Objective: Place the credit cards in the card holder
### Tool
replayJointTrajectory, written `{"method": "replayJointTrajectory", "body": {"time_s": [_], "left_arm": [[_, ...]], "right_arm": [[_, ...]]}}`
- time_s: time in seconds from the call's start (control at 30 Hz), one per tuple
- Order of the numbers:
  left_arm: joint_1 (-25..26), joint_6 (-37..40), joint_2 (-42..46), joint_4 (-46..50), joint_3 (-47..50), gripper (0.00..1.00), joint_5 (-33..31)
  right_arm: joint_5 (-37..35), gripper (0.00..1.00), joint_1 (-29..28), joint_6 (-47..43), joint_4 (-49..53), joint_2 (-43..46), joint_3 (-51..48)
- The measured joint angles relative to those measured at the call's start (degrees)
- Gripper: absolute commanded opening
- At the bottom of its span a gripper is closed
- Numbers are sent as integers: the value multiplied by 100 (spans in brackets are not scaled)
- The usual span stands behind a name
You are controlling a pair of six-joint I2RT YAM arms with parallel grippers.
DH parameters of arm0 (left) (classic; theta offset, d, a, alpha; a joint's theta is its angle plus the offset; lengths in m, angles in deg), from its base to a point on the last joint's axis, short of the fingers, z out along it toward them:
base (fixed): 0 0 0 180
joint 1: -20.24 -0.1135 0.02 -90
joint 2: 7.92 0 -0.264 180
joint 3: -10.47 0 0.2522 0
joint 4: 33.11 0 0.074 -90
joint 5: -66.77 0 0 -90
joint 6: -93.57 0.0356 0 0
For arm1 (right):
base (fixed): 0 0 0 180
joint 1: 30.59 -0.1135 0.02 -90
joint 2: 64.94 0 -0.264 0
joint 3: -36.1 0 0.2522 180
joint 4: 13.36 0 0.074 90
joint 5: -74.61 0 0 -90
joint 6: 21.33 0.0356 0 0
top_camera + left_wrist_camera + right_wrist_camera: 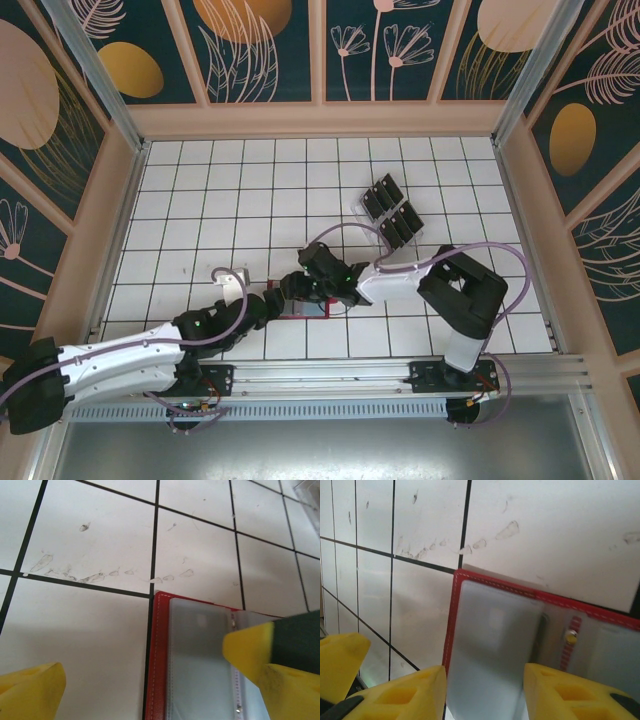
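1. Nearer than the card holder [305,306], a metal rail [330,378] carries both arm bases.
2. The holder lies open on the white gridded worktop [200,200], which is smudged just beyond it.
3. The left claw [160,692] gapes wide over its red edge. The right claw [485,692] straddles its grey pocket; I cannot tell whether it grips.
4. Farther right of it, black credit cards [392,210] sit in a clear tray [360,213].
5. Teal floral walls [270,50] stand farthest behind it.

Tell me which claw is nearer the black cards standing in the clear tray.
Right. The right claw is over the red card holder, toward the near side and left of the black cards. The left claw is at the holder's left edge, farther from them.
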Motion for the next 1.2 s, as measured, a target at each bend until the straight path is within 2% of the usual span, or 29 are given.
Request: {"method": "replayJointTrajectory", "body": {"time_s": [0.33, 0.6, 0.87, 1.03, 1.2], "left_arm": [[2, 114, -914, -138, -291, 99, 107], [2, 374, -1576, -378, -590, 98, 111], [0, 737, -2400, -590, -1012, 98, 177], [2, 964, -2793, -772, -1150, 99, 260], [2, 1036, -3027, -826, -1172, 98, 289]], "right_arm": [[-2, 45, 50, 46, -634, 348, -813], [7, 45, 286, 31, -713, 772, -1294], [9, 45, 577, -234, -317, 1123, -1335], [4, 45, 754, -380, -17, 1770, -1318], [-173, 45, 1202, -608, 448, 2494, -1115]]}}
